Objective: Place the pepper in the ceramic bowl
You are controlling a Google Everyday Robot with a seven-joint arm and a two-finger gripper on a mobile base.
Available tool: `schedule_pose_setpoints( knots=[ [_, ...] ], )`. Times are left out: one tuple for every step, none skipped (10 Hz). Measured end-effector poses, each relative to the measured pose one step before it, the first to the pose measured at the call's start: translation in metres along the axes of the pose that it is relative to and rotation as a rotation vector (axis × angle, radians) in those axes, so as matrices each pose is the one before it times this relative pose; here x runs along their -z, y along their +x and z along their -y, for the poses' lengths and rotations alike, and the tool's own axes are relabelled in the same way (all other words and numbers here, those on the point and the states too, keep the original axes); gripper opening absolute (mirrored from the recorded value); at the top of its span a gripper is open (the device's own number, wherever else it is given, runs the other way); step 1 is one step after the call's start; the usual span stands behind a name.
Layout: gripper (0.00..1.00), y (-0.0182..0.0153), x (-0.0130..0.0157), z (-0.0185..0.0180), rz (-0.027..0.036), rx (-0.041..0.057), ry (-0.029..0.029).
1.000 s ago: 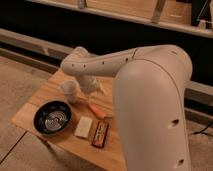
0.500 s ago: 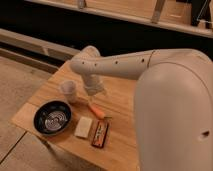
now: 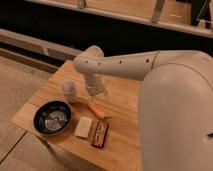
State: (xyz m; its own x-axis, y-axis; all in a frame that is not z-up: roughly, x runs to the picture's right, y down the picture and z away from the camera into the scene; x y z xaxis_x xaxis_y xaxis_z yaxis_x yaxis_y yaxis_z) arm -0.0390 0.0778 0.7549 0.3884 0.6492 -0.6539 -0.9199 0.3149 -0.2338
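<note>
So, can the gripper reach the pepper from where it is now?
Probably yes: the gripper hangs just above the pepper, and nothing lies between them; the white cup stands to one side.

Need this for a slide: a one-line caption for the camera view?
Open gripper hovers above the pepper on the wooden table, ceramic bowl nearby.

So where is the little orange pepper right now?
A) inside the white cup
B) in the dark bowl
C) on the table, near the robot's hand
C: the pepper lies on the wooden table just under the hand, outside the ceramic bowl and the white cup.
</note>
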Motion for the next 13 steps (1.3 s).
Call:
schedule_pose_setpoints(
  knots=[
    [0.65,0.00226,-0.00939,-0.00670,-0.01652,-0.01603,-0.04518],
    [0.65,0.00131,-0.00941,-0.00204,-0.01560,-0.02090,-0.04393],
    [0.65,0.00108,-0.00838,0.00205,-0.01701,-0.02140,-0.03777],
    [0.65,-0.00062,-0.00434,0.00338,-0.00855,-0.00789,-0.01135],
    [0.65,-0.00195,-0.00399,0.00609,-0.00929,-0.00355,-0.00285],
    [0.65,-0.00336,-0.00400,0.00526,-0.01055,-0.00016,-0.00288],
    [0.65,-0.00405,-0.00508,0.00168,-0.01065,0.00279,-0.00979],
    [0.65,-0.00256,-0.00540,-0.00076,-0.00754,0.00315,-0.01168],
    [0.65,-0.00096,-0.00403,-0.00133,-0.00528,0.00306,-0.00784],
    [0.65,-0.00116,-0.00761,-0.00585,-0.00719,0.01004,-0.01492],
    [0.65,0.00077,-0.00392,-0.00340,-0.00617,0.00709,-0.00401],
    [0.65,0.00218,-0.00313,-0.00206,-0.00580,0.00658,0.00079],
    [0.65,0.00209,-0.00218,-0.00023,-0.00387,0.00396,0.00337]
  ],
)
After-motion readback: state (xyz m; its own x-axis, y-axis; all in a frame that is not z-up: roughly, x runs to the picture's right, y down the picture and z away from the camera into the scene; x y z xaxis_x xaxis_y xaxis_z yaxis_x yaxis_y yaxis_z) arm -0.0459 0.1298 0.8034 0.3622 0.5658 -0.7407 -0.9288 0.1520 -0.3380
